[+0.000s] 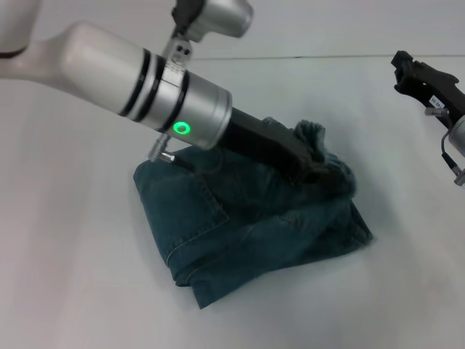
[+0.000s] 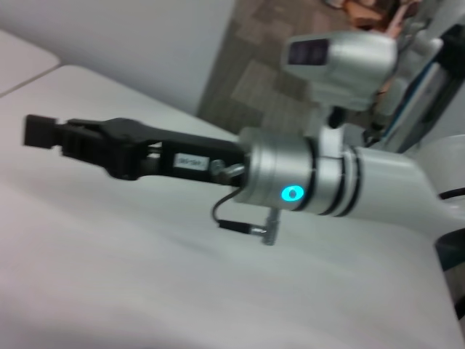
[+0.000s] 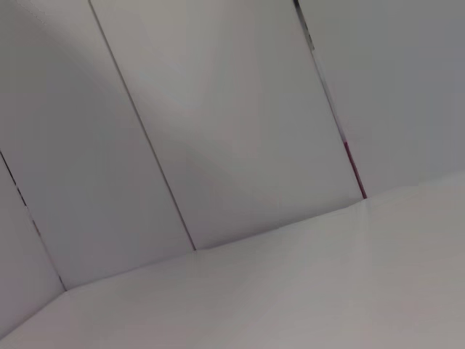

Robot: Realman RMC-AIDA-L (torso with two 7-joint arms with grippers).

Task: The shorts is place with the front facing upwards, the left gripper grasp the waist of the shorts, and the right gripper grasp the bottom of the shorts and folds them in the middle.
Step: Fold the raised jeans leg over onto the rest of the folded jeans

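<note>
The blue-green denim shorts (image 1: 240,233) lie folded over on the white table (image 1: 73,291), with a patch pocket on the near left. My left gripper (image 1: 320,171) reaches down from the upper left on a silver wrist with a green light. Its black fingers are buried in the bunched, gathered waist (image 1: 312,132) at the far right of the shorts and are starting to open. My right gripper (image 1: 405,67), black with a white label, hangs in the air at the far right, away from the shorts and empty. It also shows in the left wrist view (image 2: 40,131).
The right wrist view shows only bare table (image 3: 290,291) and grey wall panels (image 3: 218,109). The table's far edge (image 1: 312,57) runs behind the shorts. A floor and other equipment lie beyond the table in the left wrist view.
</note>
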